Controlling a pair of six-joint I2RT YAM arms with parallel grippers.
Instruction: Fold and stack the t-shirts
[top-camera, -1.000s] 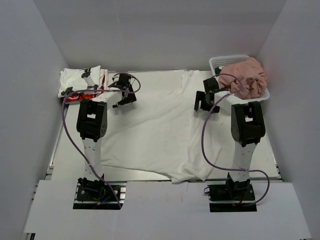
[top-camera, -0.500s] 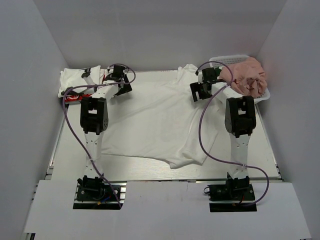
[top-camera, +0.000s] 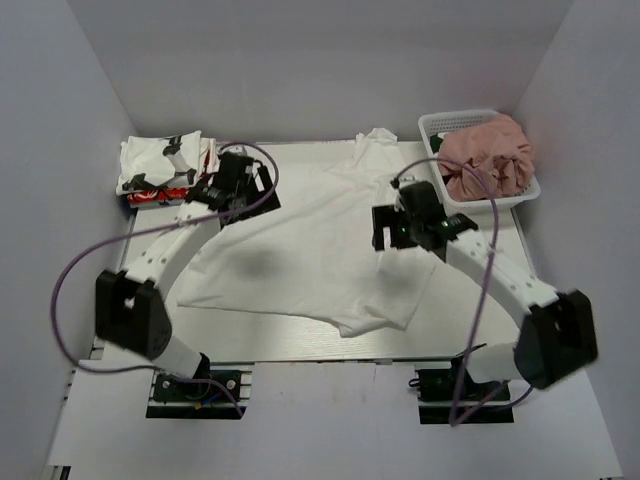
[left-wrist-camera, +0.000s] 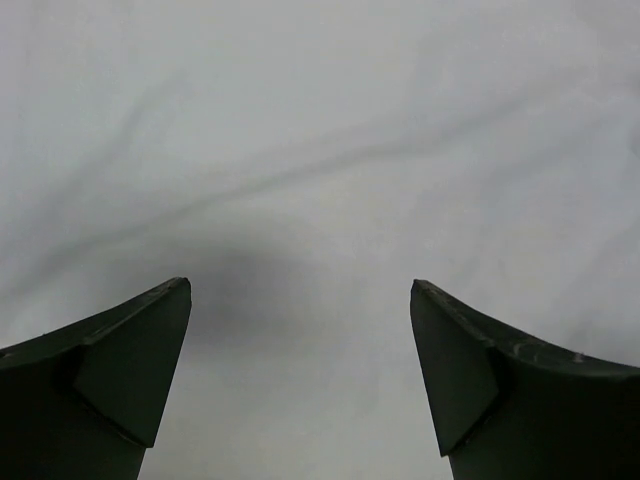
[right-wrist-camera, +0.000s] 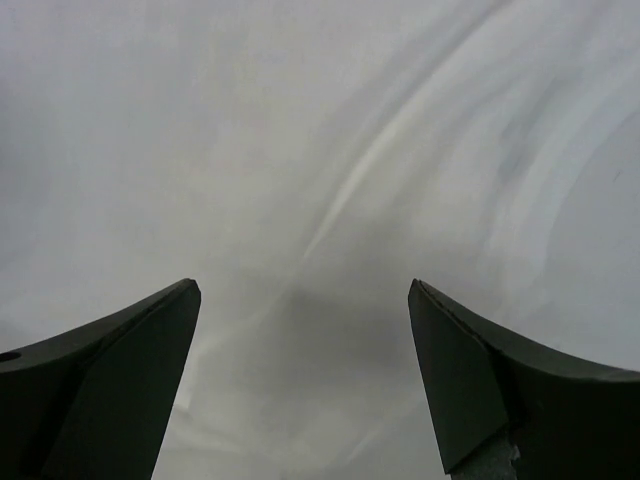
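Note:
A large white t-shirt (top-camera: 310, 250) lies spread and wrinkled across the table's middle. My left gripper (top-camera: 235, 192) hovers over its left upper part, jaws open and empty, with only white cloth (left-wrist-camera: 300, 180) below. My right gripper (top-camera: 398, 225) hovers over the shirt's right part, open and empty above white cloth (right-wrist-camera: 300, 180). A folded white t-shirt with black patches (top-camera: 160, 160) lies on a folded red one (top-camera: 150, 196) at the back left. A dusty pink t-shirt (top-camera: 490, 155) is heaped in the basket. A bit of a dark green t-shirt shows in the basket.
A white mesh basket (top-camera: 433, 127) stands at the back right. White walls enclose the table on three sides. Purple cables loop from both arms over the table's sides.
Both arms have drawn back and risen over the white t-shirt, the grippers moving nearer the table's middle. The shirt's near edge has drawn back from the front edge and bunched a little.

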